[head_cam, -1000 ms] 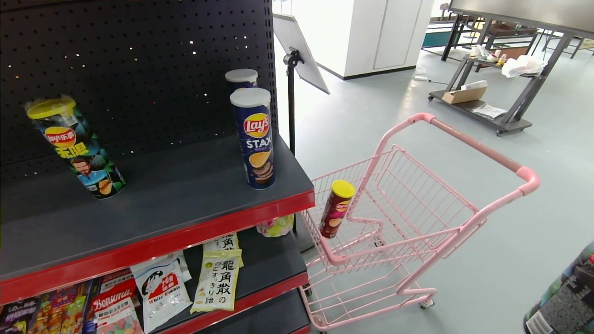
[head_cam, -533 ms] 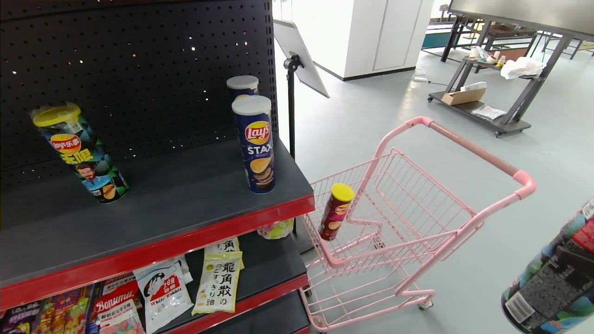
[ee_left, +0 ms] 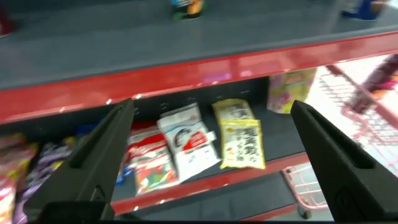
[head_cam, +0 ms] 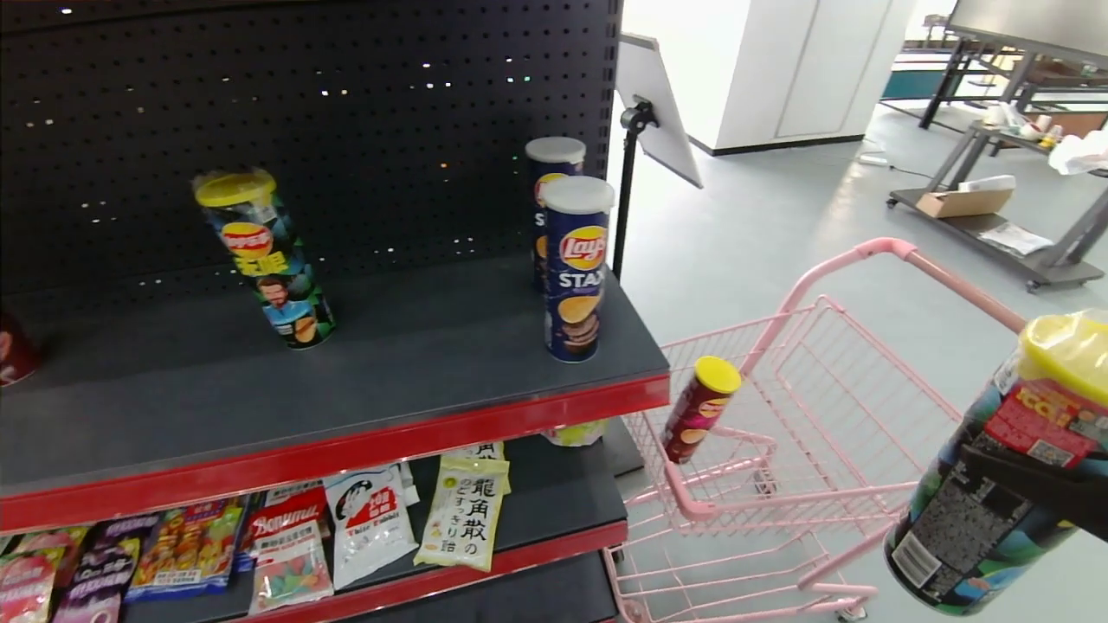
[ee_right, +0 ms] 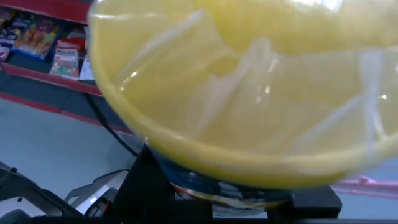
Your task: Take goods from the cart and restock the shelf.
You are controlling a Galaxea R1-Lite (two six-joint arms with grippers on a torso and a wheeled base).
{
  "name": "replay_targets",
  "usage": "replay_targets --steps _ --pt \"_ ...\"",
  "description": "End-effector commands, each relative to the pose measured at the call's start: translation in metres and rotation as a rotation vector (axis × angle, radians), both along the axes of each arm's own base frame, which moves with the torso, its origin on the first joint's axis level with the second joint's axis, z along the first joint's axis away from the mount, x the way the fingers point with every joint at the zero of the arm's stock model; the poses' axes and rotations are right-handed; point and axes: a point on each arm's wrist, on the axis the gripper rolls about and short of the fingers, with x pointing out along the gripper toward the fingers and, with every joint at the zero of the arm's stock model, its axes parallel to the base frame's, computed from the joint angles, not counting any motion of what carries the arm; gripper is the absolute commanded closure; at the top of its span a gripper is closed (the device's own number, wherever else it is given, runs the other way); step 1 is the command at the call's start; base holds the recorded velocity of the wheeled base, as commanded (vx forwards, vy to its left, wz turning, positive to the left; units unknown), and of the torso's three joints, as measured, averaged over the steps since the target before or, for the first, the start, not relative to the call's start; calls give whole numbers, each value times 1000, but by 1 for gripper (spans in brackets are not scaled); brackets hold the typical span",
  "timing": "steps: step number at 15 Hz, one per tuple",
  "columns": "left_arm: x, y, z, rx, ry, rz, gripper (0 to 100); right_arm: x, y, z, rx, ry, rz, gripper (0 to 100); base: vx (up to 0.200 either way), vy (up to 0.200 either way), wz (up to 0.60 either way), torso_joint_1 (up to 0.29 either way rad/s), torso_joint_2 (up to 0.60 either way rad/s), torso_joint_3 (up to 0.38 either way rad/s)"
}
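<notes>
Tall chip can with a yellow plastic lid [head_cam: 974, 519] is squeezed in the right gripper [head_cam: 1047, 489], up beside the pink wire cart [head_cam: 853, 394], likely ready for the dark shelf with a red edge [head_cam: 389, 372]. Left gripper [ee_left: 211, 155] is wide and holds nothing.

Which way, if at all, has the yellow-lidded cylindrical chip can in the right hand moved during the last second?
Yes: the yellow-lidded chip can came in toward the pink wire cart, now overlapping its handle.
</notes>
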Motion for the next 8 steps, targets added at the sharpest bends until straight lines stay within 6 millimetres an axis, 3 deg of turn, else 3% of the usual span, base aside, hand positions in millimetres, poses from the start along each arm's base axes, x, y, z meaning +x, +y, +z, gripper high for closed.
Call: replay_targets --steps 1,4,8 --pt "0 0 0 -3 2 2 0 1 2 -1 -3 9 12 100 0 0 600 -2 2 -2" --pt "0 0 0 -5 1 2 0 3 2 -3 -9 20 9 100 0 0 600 5 1 2" --pt "0 0 0 1 1 2 0 3 1 -19 -15 17 3 100 0 0 0 0 0 0"
